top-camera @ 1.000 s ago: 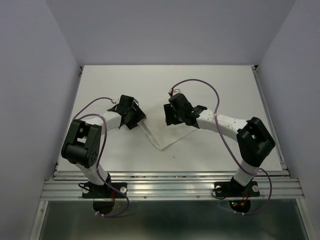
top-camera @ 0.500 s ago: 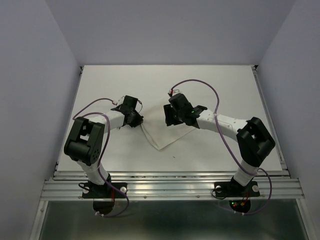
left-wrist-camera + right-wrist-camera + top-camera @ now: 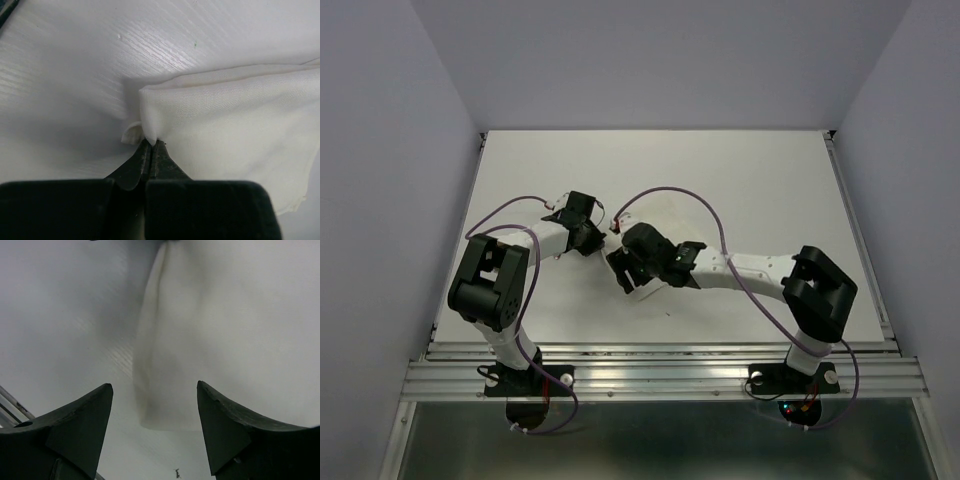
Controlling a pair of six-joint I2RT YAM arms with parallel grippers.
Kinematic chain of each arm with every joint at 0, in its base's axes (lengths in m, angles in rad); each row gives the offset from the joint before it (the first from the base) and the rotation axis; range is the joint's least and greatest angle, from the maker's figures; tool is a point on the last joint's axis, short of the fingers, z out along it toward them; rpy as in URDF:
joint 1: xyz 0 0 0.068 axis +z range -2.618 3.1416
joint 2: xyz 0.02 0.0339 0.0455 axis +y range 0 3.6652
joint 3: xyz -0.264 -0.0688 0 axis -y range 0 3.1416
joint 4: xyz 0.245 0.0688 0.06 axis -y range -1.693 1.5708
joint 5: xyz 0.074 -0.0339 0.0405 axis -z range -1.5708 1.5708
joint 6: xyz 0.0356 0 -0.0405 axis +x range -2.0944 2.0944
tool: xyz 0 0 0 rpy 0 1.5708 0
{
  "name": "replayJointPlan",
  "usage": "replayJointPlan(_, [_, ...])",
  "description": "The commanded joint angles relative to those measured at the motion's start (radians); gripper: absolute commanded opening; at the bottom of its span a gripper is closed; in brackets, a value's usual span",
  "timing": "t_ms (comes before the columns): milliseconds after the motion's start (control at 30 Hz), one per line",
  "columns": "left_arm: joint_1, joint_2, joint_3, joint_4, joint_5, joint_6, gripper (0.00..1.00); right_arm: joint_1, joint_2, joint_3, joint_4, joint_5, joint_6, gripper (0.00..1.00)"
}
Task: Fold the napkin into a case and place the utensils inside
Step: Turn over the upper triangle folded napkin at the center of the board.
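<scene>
The napkin (image 3: 235, 120) lies flat on the white table, a soft white sheet with a folded edge. My left gripper (image 3: 151, 143) is shut on its left corner, and a small tuft of cloth pokes out beside the fingertips. In the top view the left gripper (image 3: 590, 240) sits at the sheet's left corner. My right gripper (image 3: 621, 272) hovers over the napkin and hides most of it there. In the right wrist view that gripper (image 3: 154, 387) is open, with a corner of the napkin (image 3: 220, 330) lying between the fingers, untouched. The utensils are out of view.
A metal rail (image 3: 660, 375) runs along the near table edge, with both arm bases bolted to it. Pale walls close in the left, right and far sides. A small dark speck (image 3: 667, 313) lies on the table near the napkin's corner.
My left gripper closed on the napkin's corner. The right arm swung left and nearer across the napkin, and its jaws widened.
</scene>
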Motion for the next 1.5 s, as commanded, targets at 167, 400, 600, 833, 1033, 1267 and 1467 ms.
replayJointPlan(167, [-0.001,-0.013,0.002,-0.016,0.0,0.029,0.0,0.098,0.109,0.039,0.044,0.078,-0.029,0.75])
replayJointPlan(400, [-0.001,-0.017,0.003,-0.016,0.001,0.035,0.0,0.118,0.152,0.053,0.044,0.14,-0.016,0.51])
replayJointPlan(600, [-0.001,-0.025,0.003,-0.016,0.003,0.038,0.0,0.118,0.166,0.061,0.024,0.242,0.004,0.15])
replayJointPlan(833, [0.001,-0.03,0.003,-0.013,0.012,0.044,0.0,0.118,0.168,0.062,0.006,0.296,-0.014,0.34])
replayJointPlan(1033, [0.001,-0.034,0.0,-0.008,0.013,0.049,0.0,0.118,0.154,0.049,-0.009,0.222,-0.003,0.47])
replayJointPlan(1267, [0.001,-0.039,-0.001,-0.01,0.01,0.052,0.0,0.129,0.146,0.009,-0.032,0.251,0.026,0.52])
replayJointPlan(1467, [0.001,-0.033,-0.003,-0.01,0.009,0.052,0.0,0.138,0.126,-0.019,-0.04,0.253,0.044,0.5])
